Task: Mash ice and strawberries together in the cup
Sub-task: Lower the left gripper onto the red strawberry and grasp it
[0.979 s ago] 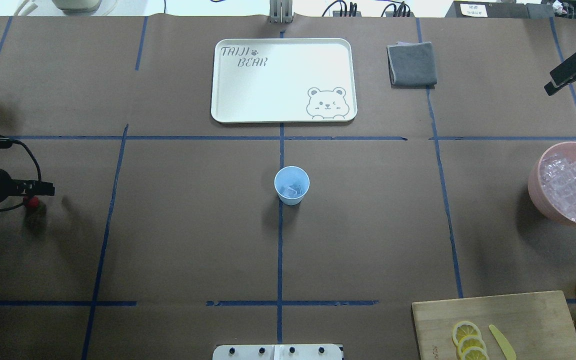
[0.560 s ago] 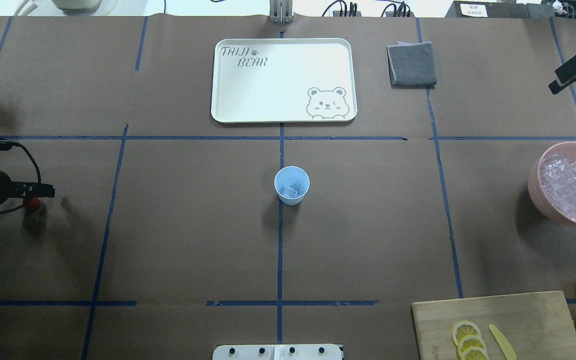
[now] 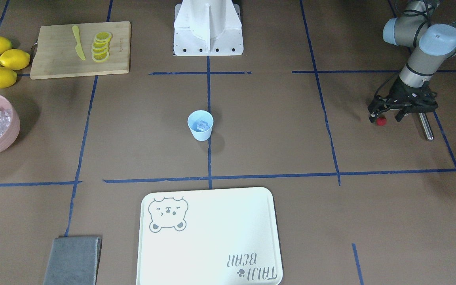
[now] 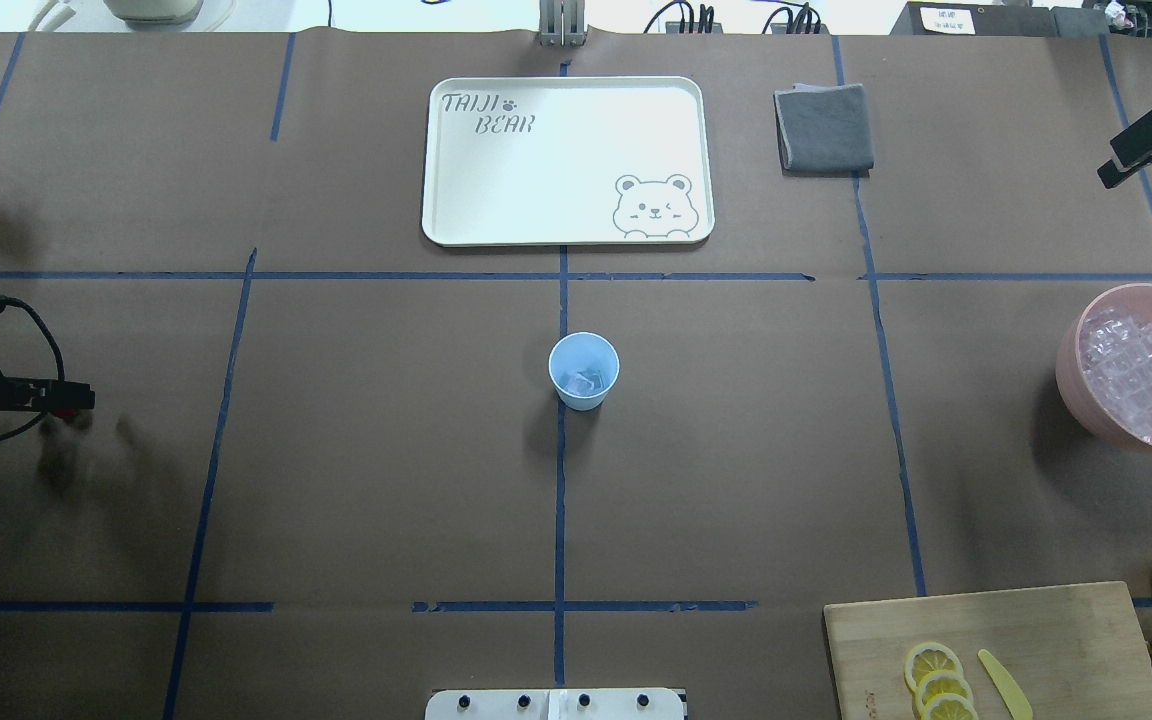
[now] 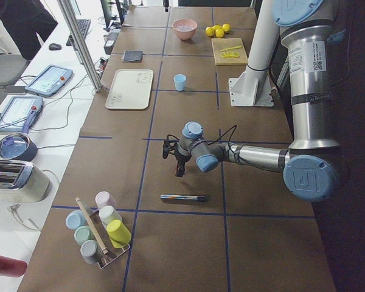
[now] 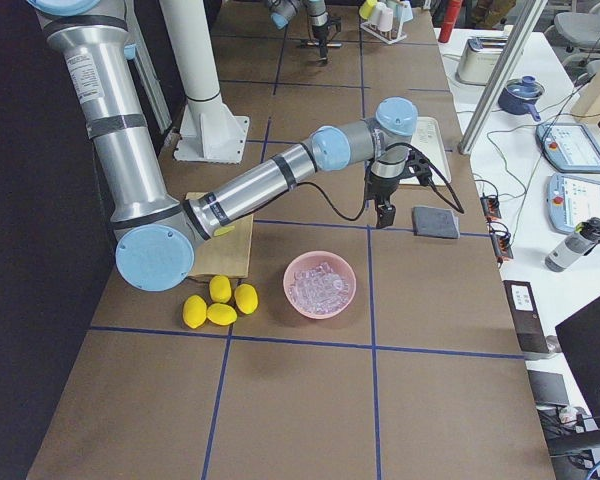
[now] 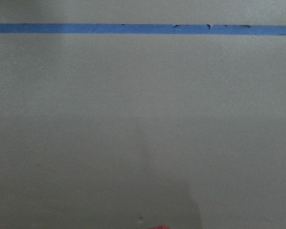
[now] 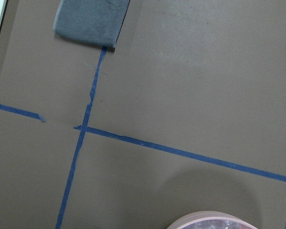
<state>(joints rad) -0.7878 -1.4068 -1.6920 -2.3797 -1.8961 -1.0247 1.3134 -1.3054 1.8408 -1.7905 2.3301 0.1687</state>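
- Covering the whole view, a brown table (image 4: 386, 450) is divided by blue tape lines.
- A white tray (image 4: 566, 160) with a bear print is set at the far side from the robot, on the centre line.
- A wooden board (image 4: 1036, 630) is placed near the robot on its right; lemon slices (image 3: 101, 46) and a yellow knife (image 3: 78, 47) are laid on it.
- A pink bowl (image 4: 1071, 370) is seen at the right edge, heaped with ice (image 4: 1146, 385).
- A grey cloth (image 4: 824, 128) is folded just right of the tray.
- The left gripper (image 3: 384, 117) is lowered to the table far out on the left, well apart from the cup; its fingers are spread, not clamped.
- The right gripper (image 4: 1111, 175) is held above the far right corner, beyond the bowl; its fingers are parted.
- Four lemons (image 3: 0, 59) are grouped beside the board.
- The cup (image 4: 584, 400) is stood upright at the table's middle, on the centre tape line.
- A metal rod (image 3: 425, 126) is laid on the table just beside the left gripper.
- The strawberry (image 3: 380, 121) is found on the table between the left fingertips, nearer one of them; contact cannot be judged.
- A few ice cubes (image 4: 584, 380) are seen in the cup's bottom.
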